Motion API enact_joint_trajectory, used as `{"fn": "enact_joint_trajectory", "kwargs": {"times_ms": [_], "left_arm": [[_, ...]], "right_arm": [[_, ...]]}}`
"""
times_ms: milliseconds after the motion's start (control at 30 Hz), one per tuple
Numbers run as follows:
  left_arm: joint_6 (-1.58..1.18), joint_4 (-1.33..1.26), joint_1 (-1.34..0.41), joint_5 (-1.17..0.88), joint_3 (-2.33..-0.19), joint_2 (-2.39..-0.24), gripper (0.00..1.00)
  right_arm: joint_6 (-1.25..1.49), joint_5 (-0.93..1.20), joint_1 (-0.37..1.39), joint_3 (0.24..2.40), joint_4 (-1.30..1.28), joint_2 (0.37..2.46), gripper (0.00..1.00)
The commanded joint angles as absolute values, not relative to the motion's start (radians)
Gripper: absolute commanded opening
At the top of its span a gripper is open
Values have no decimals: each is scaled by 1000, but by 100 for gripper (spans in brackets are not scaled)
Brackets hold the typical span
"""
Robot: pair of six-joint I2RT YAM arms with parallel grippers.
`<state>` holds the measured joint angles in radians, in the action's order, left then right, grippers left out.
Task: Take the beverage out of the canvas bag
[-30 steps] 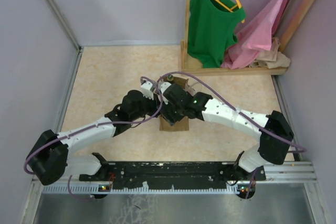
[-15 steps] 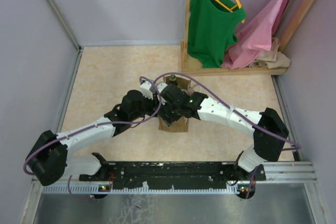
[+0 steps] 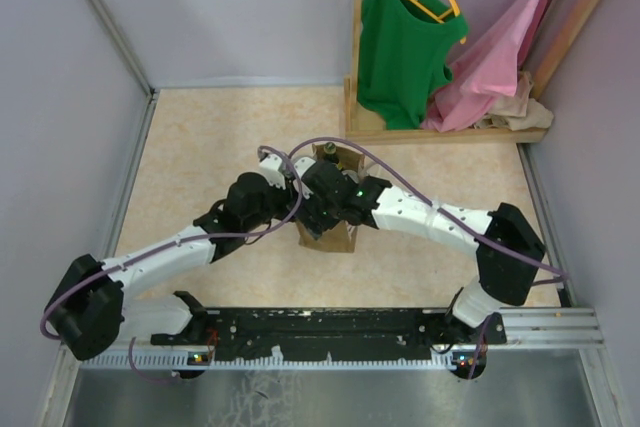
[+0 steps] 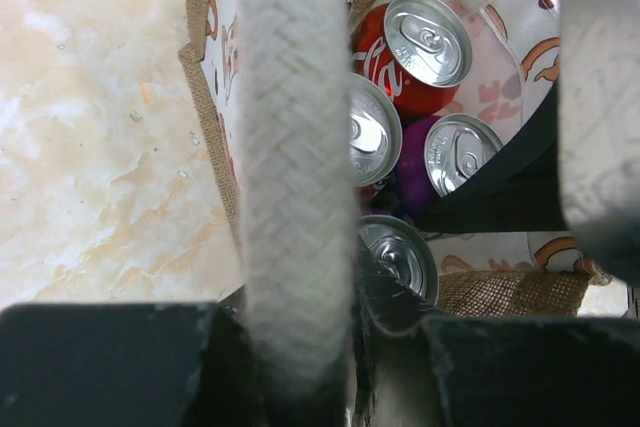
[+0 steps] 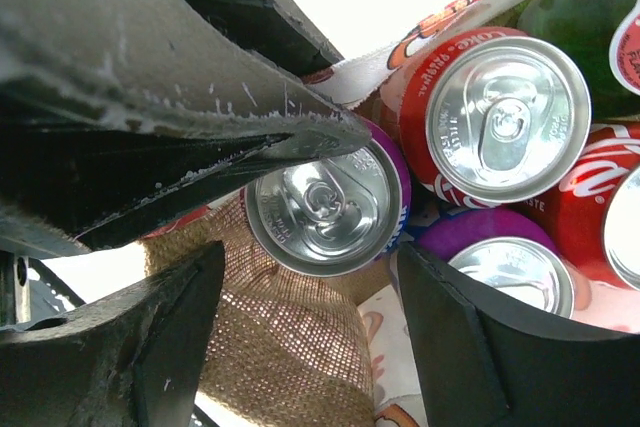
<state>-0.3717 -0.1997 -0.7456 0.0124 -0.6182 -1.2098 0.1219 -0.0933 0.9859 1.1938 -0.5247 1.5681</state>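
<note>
The canvas bag [image 3: 329, 236] stands upright mid-table, tan burlap with a printed lining [image 4: 212, 47]. It holds several beverage cans: a red cola can [image 4: 424, 41] and silver-topped ones. My left gripper [image 4: 300, 347] is shut on the bag's thick white rope handle [image 4: 293, 147], at the bag's left rim [image 3: 288, 175]. My right gripper [image 5: 310, 277] is open inside the bag's mouth [image 3: 320, 202]. Its jaws stand either side of a purple can [image 5: 325, 204], not touching it. A red can [image 5: 505, 117], another purple can [image 5: 500, 269] and a green bottle [image 5: 590, 7] lie beside it.
A wooden clothes rack [image 3: 450, 134] stands at the back right with a green top [image 3: 400, 37] and pink cloth [image 3: 495, 57]. Grey walls close the left, back and right. The arms meet over the bag.
My right gripper has moved a little left and deeper over the bag's mouth. The left gripper and the bag's top have shifted slightly left with the handle held.
</note>
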Motion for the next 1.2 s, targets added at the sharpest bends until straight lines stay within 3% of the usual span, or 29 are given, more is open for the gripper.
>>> {"fn": "enact_joint_trajectory", "kwargs": {"times_ms": [0,100,333,967,1167], "left_arm": [[-350,-235,-767,-4,-585,-1156,24],[-350,-263,-767,-10,-570,-1129,31],[-348,-291,-767,-45,-570,-1111,36],[-358,-314,-767,-57,-573,-1126,36],[-353,-315,-766,-60,-579,-1128,36]], "right_arm": [[127,-83,1000,1178,-499,1622,74],[122,-54,1000,1171,-492,1590,82],[119,-35,1000,1165,-490,1579,87],[125,-46,1000,1149,-451,1718,76],[148,-101,1001,1150,-474,1758,76]]}}
